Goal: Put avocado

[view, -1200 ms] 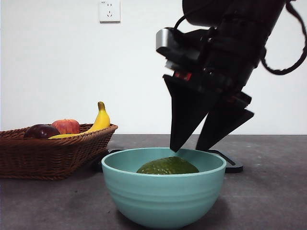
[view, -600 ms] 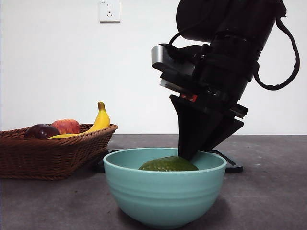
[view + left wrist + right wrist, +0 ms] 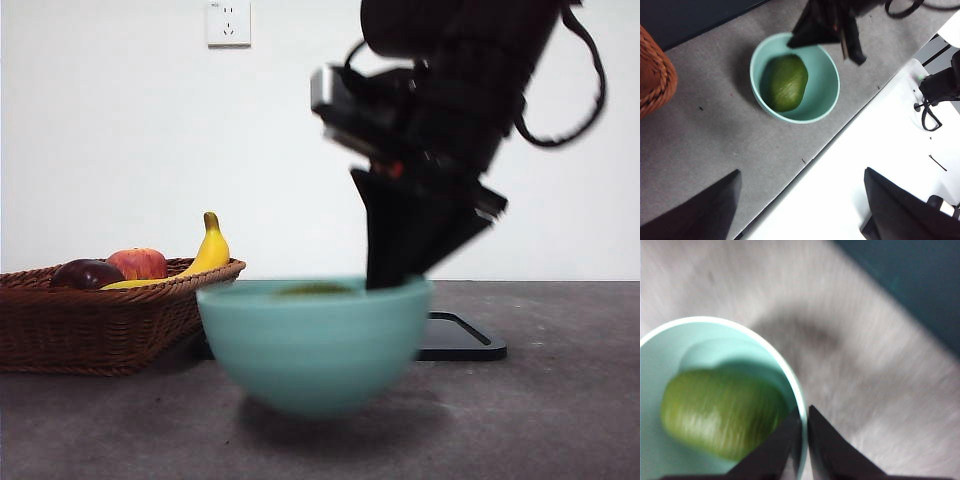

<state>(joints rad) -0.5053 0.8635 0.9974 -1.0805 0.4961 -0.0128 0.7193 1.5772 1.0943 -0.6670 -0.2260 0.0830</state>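
In the teal bowl (image 3: 827, 100) near the front of the table (image 3: 560, 400) the avocado (image 3: 785, 82) is found lying on its side, well down inside the wall, so that only a thin green sliver of it is seen over the rim in the front view. The rim of that bowl is pinched by the right gripper (image 3: 804, 425): its jaws are pressed close with the thin wall between them, one inside beside the fruit and one outside, and the fruit itself is not touched by them. The bowl appears lifted clear of the table, a shadow being seen beneath it, and it is blurred. The left gripper (image 3: 800, 205) is held high and well apart from the bowl, its jaws spread wide and nothing between them. A wicker basket (image 3: 110, 320) with a red apple (image 3: 138, 263), a dark fruit (image 3: 88, 273) and a banana (image 3: 208, 255) is set to one side. The avocado is judged to be fairly light, firm but bruisable, with a matte skin that should not slip much; being loose and rounded, it may roll if the bowl is tipped. If it is to be grasped directly, it is best taken across its narrow middle with moderate pressure.
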